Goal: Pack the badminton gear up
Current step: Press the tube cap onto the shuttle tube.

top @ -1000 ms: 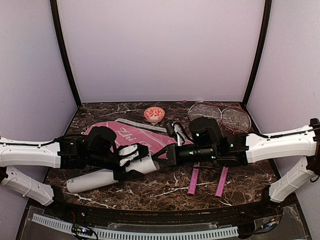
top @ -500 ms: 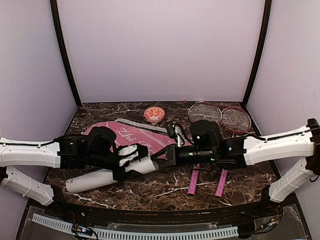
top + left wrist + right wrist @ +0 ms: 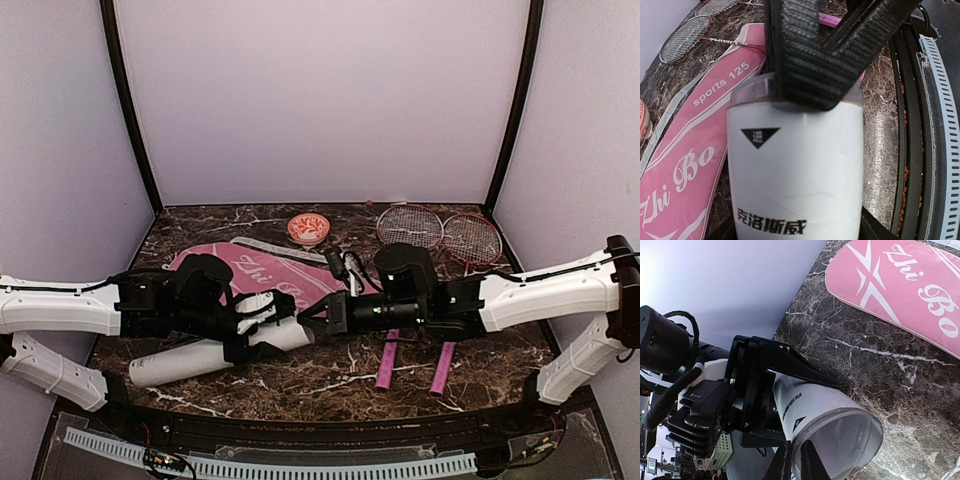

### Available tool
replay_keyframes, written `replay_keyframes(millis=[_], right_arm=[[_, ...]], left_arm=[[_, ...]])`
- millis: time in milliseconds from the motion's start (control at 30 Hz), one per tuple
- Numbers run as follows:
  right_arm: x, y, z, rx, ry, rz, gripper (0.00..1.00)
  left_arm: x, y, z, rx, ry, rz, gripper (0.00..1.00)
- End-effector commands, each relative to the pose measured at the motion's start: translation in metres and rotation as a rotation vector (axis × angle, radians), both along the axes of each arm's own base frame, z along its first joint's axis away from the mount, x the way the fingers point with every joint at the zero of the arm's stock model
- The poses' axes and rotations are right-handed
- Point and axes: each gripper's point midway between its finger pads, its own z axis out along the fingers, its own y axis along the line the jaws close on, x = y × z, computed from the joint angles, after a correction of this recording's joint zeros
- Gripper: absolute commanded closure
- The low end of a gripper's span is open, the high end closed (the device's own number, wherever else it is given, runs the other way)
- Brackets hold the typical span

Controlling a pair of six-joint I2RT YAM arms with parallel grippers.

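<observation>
A long white tube (image 3: 190, 360) lies low over the near left of the table, and my left gripper (image 3: 262, 325) is shut on it near its right end. The left wrist view shows the tube (image 3: 795, 165) filling the jaws, with black lettering. My right gripper (image 3: 312, 316) meets that end from the right. In the right wrist view its fingertips (image 3: 799, 465) stand almost together on the tube's (image 3: 810, 410) translucent rim; whether they pinch it I cannot tell. Two red-framed rackets (image 3: 410, 222) (image 3: 472, 238) lie at the back right. The pink cover (image 3: 260, 270) lies flat behind the tube.
A small red-and-white bowl (image 3: 308, 229) stands at the back centre. The rackets' pink handles (image 3: 386, 365) (image 3: 441, 368) reach toward the front edge under my right arm. Dark posts frame the back corners, and a black rail runs along the near edge.
My right arm has moved only slightly, its gripper already at the tube's end. The left arm and the tube have stayed where they were.
</observation>
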Motion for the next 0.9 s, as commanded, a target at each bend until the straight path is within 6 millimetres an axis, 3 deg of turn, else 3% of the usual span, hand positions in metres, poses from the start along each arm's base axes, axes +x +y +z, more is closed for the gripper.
replay_keyframes(millis=[0, 500, 567, 633, 867], right_arm=[[-0.009, 0.013, 0.009, 0.050, -0.014, 0.059, 0.90], [-0.021, 0.036, 0.005, 0.035, -0.013, 0.106, 0.89], [-0.024, 0.040, 0.011, 0.055, -0.022, 0.115, 0.89], [-0.026, 0.047, 0.002, 0.047, 0.002, 0.118, 0.89], [-0.031, 0.060, 0.002, 0.070, 0.018, 0.122, 0.89]], left_arm=[[-0.002, -0.021, 0.042, -0.158, -0.059, -0.055, 0.36], [-0.002, -0.022, 0.043, -0.161, -0.057, -0.056, 0.36], [-0.002, -0.022, 0.043, -0.163, -0.056, -0.056, 0.36], [-0.003, -0.023, 0.043, -0.166, -0.053, -0.056, 0.36], [-0.003, -0.024, 0.043, -0.174, -0.044, -0.055, 0.36]])
